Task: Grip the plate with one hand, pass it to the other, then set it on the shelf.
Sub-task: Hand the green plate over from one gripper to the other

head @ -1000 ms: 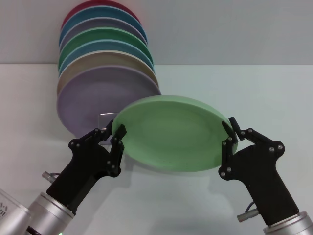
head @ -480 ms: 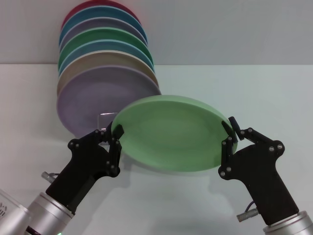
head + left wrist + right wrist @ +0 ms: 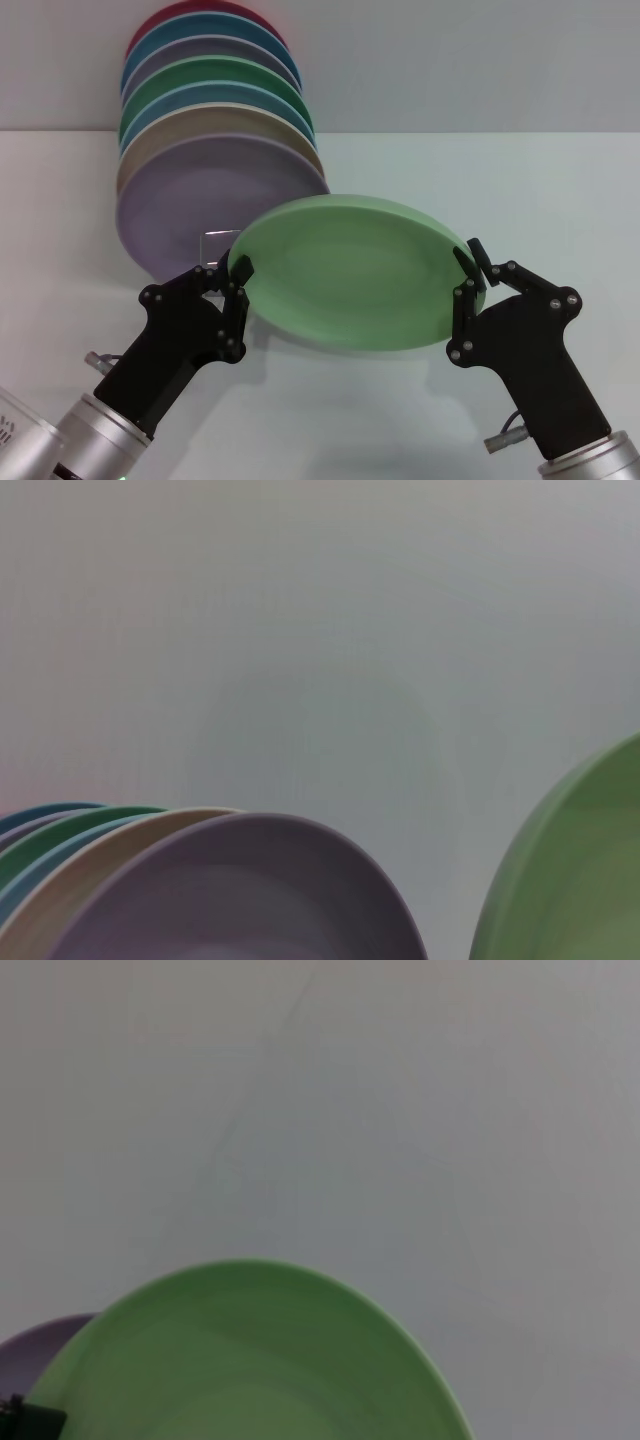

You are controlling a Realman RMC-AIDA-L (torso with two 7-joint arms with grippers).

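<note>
The pale mint-green plate [image 3: 345, 270] hangs tilted above the table between both hands. My right gripper [image 3: 472, 262] is shut on its right rim. At the opposite rim my left gripper [image 3: 230, 268] straddles the edge, one finger across the plate's face and the other behind it, closed onto the rim. The left wrist view shows the plate's edge [image 3: 575, 870], and the right wrist view shows its face [image 3: 250, 1360]. A small part of the chrome wire shelf [image 3: 213, 238] shows behind the left gripper, below the standing plates.
A row of coloured plates stands on edge at the back left, with a lavender plate [image 3: 200, 200] in front and a darker green plate [image 3: 215, 75] farther back. The lavender plate [image 3: 240, 890] is close to the left gripper. The white table [image 3: 520, 190] lies open to the right.
The left gripper's front finger has drawn in a little against the plate's left rim. The plate and the right gripper have barely moved.
</note>
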